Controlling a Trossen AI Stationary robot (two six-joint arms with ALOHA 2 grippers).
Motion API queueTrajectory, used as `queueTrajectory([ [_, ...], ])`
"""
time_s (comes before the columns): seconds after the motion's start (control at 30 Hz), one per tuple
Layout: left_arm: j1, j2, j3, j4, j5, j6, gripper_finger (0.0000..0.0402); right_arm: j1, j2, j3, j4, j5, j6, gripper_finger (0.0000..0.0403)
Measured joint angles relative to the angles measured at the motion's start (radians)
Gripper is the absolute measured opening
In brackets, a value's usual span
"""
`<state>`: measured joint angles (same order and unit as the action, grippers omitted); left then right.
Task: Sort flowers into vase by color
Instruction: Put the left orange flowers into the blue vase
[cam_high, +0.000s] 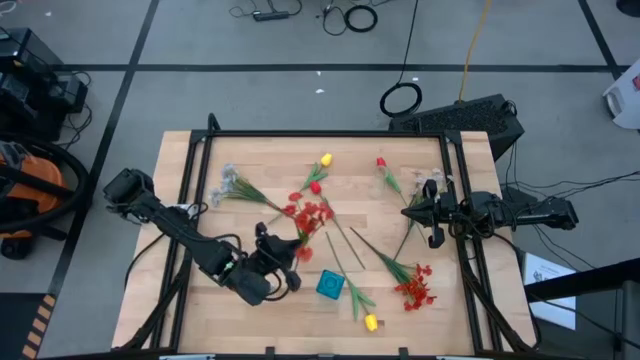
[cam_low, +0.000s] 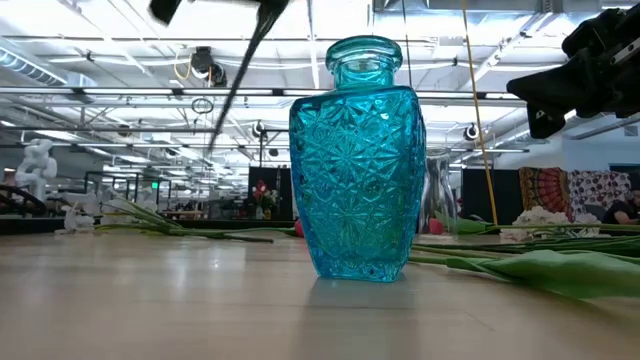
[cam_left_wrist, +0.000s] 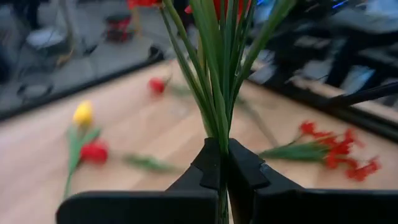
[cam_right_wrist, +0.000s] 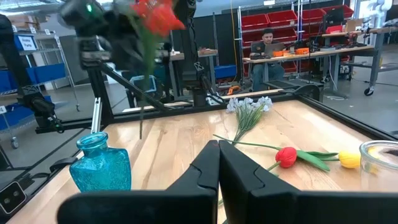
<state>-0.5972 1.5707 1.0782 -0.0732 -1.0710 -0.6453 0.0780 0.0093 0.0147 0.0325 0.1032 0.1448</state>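
My left gripper (cam_high: 282, 252) is raised over the table's near middle, shut on a spray of small red blossoms (cam_right_wrist: 155, 15) on green stems (cam_left_wrist: 214, 81). The blue glass vase (cam_high: 331, 285) stands upright on the table just to the right of that gripper, also visible in the low view (cam_low: 358, 160). More flowers lie flat on the wood: a whitish sprig (cam_high: 235, 187), a yellow tulip (cam_high: 326, 160), a red tulip (cam_high: 315, 186), another red spray (cam_high: 415, 290) and a yellow tulip (cam_high: 371, 322). My right gripper (cam_right_wrist: 217, 158) waits shut at the right edge, touching nothing. My left gripper pinches the red spray's bundle of green stems (cam_left_wrist: 221, 146) between its two fingers, which lie across the stems. The spray stands nearly upright, blossoms above the fingers. Its thin lower stem (cam_right_wrist: 143, 99) hangs free below, clear of the table.
The table has a black frame (cam_high: 320, 133) along its edges. A red tulip (cam_high: 381, 164) and a whitish sprig (cam_high: 425, 186) lie near my right arm (cam_high: 480, 212). Bare wood lies at the near left. A person sits at a bench (cam_right_wrist: 267, 40) far off.
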Motion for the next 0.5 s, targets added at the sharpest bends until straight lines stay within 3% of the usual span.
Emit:
queueTrajectory([
  [0.2, 0.004, 0.000, 0.000, 0.354, 0.038, 0.405, 0.0008, 0.000, 0.000, 0.000, 0.000, 0.000, 0.000, 0.0000],
  [0.4, 0.046, 0.033, 0.001, 0.614, 0.250, 0.632, 0.0008, 0.000, 0.000, 0.000, 0.000, 0.000, 0.000, 0.0000],
  [0.5, 0.072, 0.055, 0.002, 0.678, 0.344, 0.668, 0.0008, 0.000, 0.000, 0.000, 0.000, 0.000, 0.000, 0.0000],
])
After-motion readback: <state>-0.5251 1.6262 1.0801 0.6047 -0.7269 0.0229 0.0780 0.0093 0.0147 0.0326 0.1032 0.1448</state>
